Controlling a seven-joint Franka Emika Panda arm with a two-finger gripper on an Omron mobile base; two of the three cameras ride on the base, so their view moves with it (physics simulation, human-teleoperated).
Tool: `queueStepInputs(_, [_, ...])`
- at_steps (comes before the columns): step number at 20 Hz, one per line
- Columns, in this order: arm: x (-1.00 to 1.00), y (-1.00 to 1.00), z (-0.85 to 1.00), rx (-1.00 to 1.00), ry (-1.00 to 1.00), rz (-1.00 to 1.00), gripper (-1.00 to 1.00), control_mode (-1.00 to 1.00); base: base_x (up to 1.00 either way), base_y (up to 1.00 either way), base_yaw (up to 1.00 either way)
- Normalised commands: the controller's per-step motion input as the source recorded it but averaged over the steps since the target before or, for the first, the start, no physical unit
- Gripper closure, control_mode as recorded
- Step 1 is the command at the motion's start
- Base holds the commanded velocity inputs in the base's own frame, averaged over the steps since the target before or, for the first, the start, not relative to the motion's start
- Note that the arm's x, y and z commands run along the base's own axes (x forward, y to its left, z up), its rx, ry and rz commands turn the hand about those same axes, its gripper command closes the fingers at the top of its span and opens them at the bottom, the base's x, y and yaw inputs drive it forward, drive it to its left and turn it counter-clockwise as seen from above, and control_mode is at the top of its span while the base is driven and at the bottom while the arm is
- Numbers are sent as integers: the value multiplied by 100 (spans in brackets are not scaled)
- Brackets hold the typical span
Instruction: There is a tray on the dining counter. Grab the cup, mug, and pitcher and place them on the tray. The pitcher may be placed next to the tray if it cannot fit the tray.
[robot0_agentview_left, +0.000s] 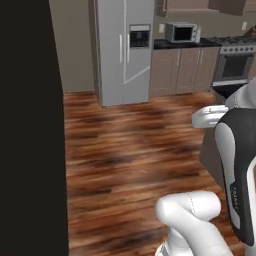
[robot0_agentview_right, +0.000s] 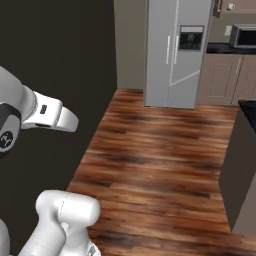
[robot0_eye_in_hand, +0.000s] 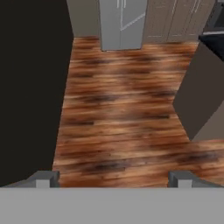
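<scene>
My claw (robot0_eye_in_hand: 113, 178) is spread wide and holds nothing; wood floor (robot0_eye_in_hand: 118, 113) lies below it, the fridge (robot0_eye_in_hand: 121, 22) stands well ahead.

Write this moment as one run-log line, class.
phase: in transit over wood floor | gripper: open, empty | ahead: fridge, microwave | task items: mug in sight in open upper cabinet

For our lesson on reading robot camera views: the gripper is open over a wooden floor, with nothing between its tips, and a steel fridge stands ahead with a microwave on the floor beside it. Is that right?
Not quite. The microwave sits on the dark counter above the cabinets, not on the floor, as the left base view shows. The rest holds: the gripper is open and holds nothing over the wooden floor, with the fridge ahead.
</scene>
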Motion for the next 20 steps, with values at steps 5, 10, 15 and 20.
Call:
queueStepInputs(5, [0,0,0,0,0,0,-100,100,100,100,-12])
queueStepInputs(10, [0,0,0,0,0,0,-100,100,100,96,-35])
queueStepInputs(15, [0,0,0,0,0,0,-100,100,96,83,-59])
queueStepInputs(20, [0,0,0,0,0,0,-100,100,85,79,-66])
